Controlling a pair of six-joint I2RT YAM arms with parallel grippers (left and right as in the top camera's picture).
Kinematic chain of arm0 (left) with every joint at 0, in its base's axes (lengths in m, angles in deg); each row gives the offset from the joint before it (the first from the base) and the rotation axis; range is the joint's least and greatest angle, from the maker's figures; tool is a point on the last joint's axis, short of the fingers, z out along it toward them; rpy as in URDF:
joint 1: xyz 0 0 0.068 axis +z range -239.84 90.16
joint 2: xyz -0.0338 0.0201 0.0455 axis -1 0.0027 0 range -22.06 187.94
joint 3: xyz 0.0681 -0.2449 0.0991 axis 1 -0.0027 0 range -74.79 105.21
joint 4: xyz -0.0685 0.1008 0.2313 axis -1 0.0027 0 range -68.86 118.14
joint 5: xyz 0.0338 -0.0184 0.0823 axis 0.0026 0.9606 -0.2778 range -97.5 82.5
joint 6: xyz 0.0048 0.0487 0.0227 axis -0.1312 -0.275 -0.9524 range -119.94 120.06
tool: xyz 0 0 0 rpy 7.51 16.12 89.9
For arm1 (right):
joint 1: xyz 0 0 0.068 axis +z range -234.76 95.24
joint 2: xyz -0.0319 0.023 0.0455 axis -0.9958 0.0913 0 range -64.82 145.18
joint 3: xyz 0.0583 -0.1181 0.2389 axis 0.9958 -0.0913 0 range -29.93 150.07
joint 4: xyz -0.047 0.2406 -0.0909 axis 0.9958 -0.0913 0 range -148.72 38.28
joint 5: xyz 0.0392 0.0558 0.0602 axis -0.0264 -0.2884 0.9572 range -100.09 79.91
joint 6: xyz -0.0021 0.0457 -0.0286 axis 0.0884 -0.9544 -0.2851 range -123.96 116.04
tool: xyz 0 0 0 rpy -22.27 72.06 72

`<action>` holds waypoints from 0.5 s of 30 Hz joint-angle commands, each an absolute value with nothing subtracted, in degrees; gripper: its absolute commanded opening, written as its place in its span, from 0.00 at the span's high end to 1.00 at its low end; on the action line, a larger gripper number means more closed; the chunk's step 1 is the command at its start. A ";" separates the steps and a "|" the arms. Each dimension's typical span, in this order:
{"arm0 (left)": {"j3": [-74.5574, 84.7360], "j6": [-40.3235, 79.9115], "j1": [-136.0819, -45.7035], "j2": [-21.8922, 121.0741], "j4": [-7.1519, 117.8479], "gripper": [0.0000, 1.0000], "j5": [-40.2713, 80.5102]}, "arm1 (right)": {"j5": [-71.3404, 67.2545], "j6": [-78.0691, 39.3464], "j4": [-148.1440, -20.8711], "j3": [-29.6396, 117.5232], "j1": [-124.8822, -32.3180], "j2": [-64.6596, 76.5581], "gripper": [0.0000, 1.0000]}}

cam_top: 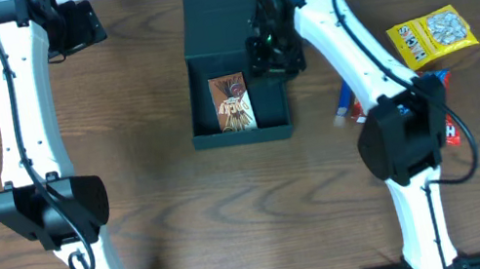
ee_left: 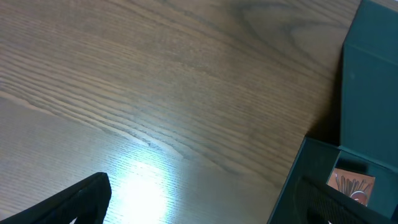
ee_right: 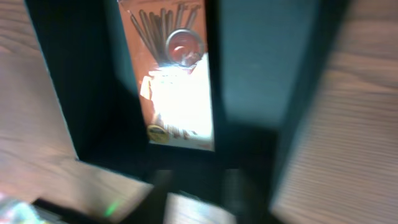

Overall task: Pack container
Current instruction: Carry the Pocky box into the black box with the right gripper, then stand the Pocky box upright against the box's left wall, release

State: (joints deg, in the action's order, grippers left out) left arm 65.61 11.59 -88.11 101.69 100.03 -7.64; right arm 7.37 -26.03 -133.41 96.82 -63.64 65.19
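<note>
container [cam_top: 242,137] sits at the far-centre of the bench [cam_top: 162,198], open, w/ its flap lid [cam_top: 218,20] laid back flat on the far side. it's a dark teal-black, shallow rectangular box. inside, one orange-brown packet [cam_top: 233,103] lies flat against the left half of the floor, long side running near-to-far; the right half of the floor shows bare. right end effector [cam_top: 272,55] hangs over the box's far right corner, about where the lid meets the tray, w/ the right arm [cam_top: 355,55] reaching in from the right. the right wrist view looks straight down into the box at the packet, but it's blurred and glare washes out the packet's middle, so can't tell whether its fingers are wide or narrow, or whether they hold anything. left end effector [ee_left: 202,190] is spread wide w/ nothing between the fingers, only bare wood under it; it's at the far left of the bench, well apart from the box, and its wrist view catches just part of the box's lid, the tray's left side and part of the packet. right of the box, a yellow packet [cam_top: 432,35] lies on the bench, and red-and-blue packets [cam_top: 347,110] show partly from under the right arm.
</note>
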 commanded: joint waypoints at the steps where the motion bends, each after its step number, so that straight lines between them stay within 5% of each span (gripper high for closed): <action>1: 66.59 10.73 -87.91 101.40 99.93 0.05 -6.72 | 1.01 -21.44 -134.07 97.26 -62.31 64.67 0.99; 15: 66.59 10.73 -87.91 101.40 99.93 0.05 -5.50 | -2.58 -15.14 -134.18 97.13 -59.81 74.26 0.99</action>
State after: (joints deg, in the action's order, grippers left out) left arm 65.61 11.59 -88.13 101.69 99.99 -5.98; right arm -1.22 -17.61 -134.16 96.87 -60.40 72.75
